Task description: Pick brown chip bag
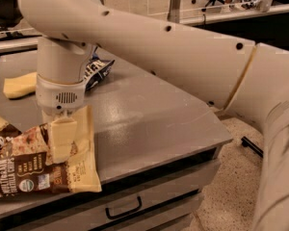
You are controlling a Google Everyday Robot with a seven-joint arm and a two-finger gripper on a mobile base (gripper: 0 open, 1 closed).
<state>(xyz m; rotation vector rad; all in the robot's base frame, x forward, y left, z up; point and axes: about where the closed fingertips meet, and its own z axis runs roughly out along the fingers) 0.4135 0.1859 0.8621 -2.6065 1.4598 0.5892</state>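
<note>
The tool (62, 141) hung low over the brown chip bag (24, 165), which lay flat at the front-left corner of the surface (149, 124). Spread or pinching? Could not be told from here. The smart play looked like a bite on the bag's cream right-hand edge, firm without crushing, then a straight lift. The dark-blue chip bag (97, 71) and yellow sponge (19, 85) sat back toward the rear-left, safely apart.

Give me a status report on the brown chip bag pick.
Claw low over brown chip bag, at its right end. Bag flat on table, not lifted. Blue bag and yellow block sit behind, apart from it.
</note>
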